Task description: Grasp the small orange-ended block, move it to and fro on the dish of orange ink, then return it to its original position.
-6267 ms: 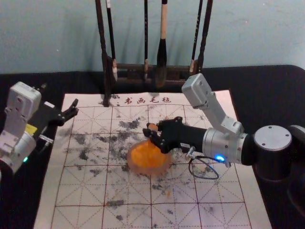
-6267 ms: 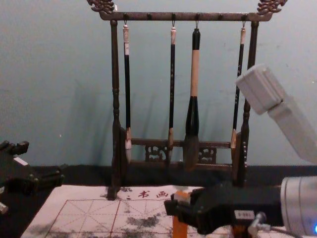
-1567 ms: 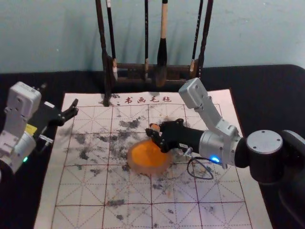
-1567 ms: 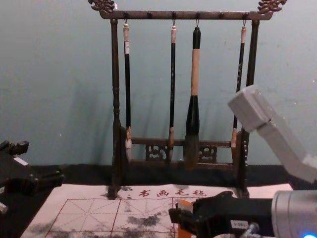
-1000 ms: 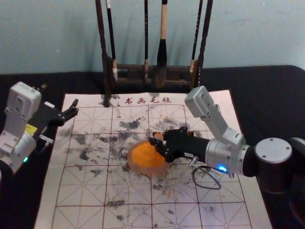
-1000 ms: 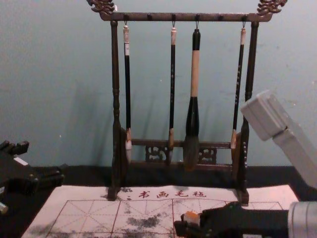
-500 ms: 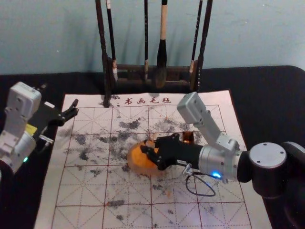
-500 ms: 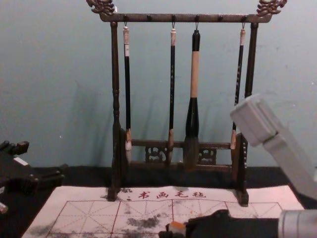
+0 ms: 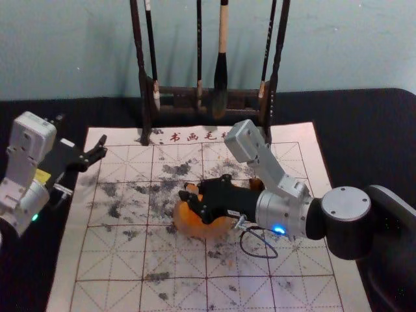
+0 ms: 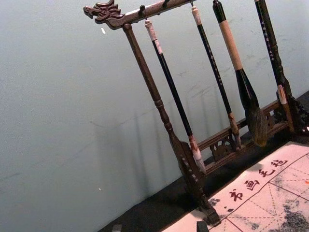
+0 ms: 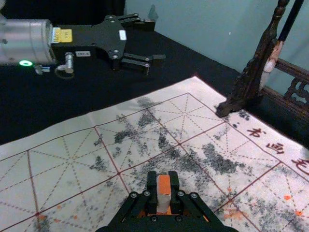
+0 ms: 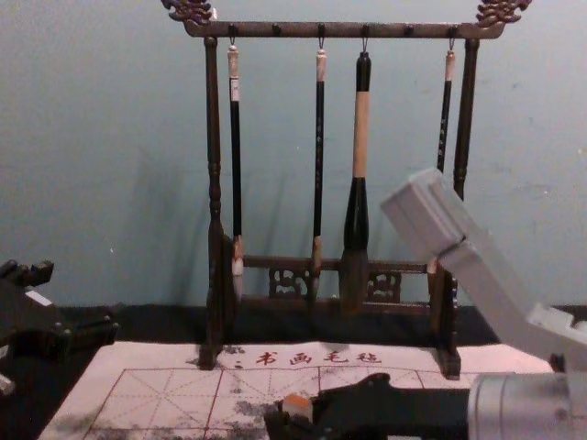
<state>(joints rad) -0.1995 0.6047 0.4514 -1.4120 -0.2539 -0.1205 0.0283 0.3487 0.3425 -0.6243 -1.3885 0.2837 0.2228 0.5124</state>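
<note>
Orange-ended block [image 9: 192,188]: held in the right gripper at the far left part of the dish, with an orange end up and a pale side below; contact with the dish cannot be told.
Right gripper [image 9: 188,195]: reaches in from the right over the dish, fingers closed to the block's width and clamped on its two sides.
Dish [image 9: 199,230]: round, on the mat, holding orange ink [image 9: 184,212]; its far right part is covered by the right gripper.
Mat [image 9: 117,260]: pale, ruled with red squares, marked by dark smudges and a few orange spots.
Brown object [image 9: 257,184]: small, just beyond the right gripper, partly hidden by it; kind cannot be told.
Cable [image 9: 265,255]: loops from the right arm on its near side, right of the dish.
Brush rack [image 12: 321,31]: upright at the mat's far edge, well apart from the dish, with four hanging brushes, one thick [image 12: 360,137].
Left gripper [image 9: 101,149]: parked by the mat's left edge, fingers spread apart, nothing between them.
</note>
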